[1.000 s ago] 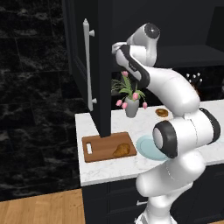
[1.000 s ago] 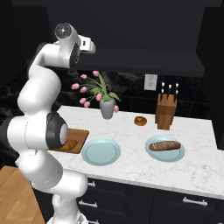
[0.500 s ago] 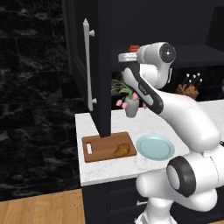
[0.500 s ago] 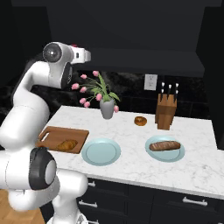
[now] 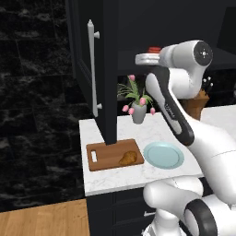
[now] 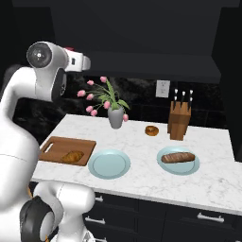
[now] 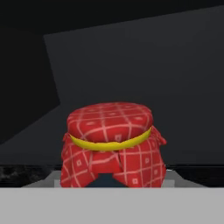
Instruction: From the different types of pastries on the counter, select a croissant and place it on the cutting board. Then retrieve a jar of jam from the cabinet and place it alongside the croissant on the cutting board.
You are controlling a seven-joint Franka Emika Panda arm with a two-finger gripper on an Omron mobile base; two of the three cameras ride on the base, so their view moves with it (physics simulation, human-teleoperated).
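Observation:
The jar of jam (image 7: 111,146), under a red chequered cloth cover with a yellow band, sits low and very close in the hand view. My gripper (image 5: 148,56) is high up at the open black cabinet (image 5: 109,69), shut on the jar, whose red top (image 5: 154,49) peeks over the hand. The fingertips are hidden by the jar. Below, the croissant (image 5: 129,158) lies on the right half of the reddish cutting board (image 5: 103,156). From the right I see the gripper (image 6: 75,56), jar (image 6: 70,48), board (image 6: 54,146) and croissant (image 6: 72,156).
An empty teal plate (image 6: 109,164) lies beside the board. A second plate (image 6: 163,166) holds the long dark loaf (image 6: 177,157). The ring pastry (image 6: 151,130), knife block (image 6: 178,124) and tulip vase (image 6: 116,118) stand further back. The cabinet door with its white bar handle (image 5: 92,69) stands open.
The arm has stayed up at the cabinet over the last second. In the last half second hand and jar shifted together, rightward in the left base view.

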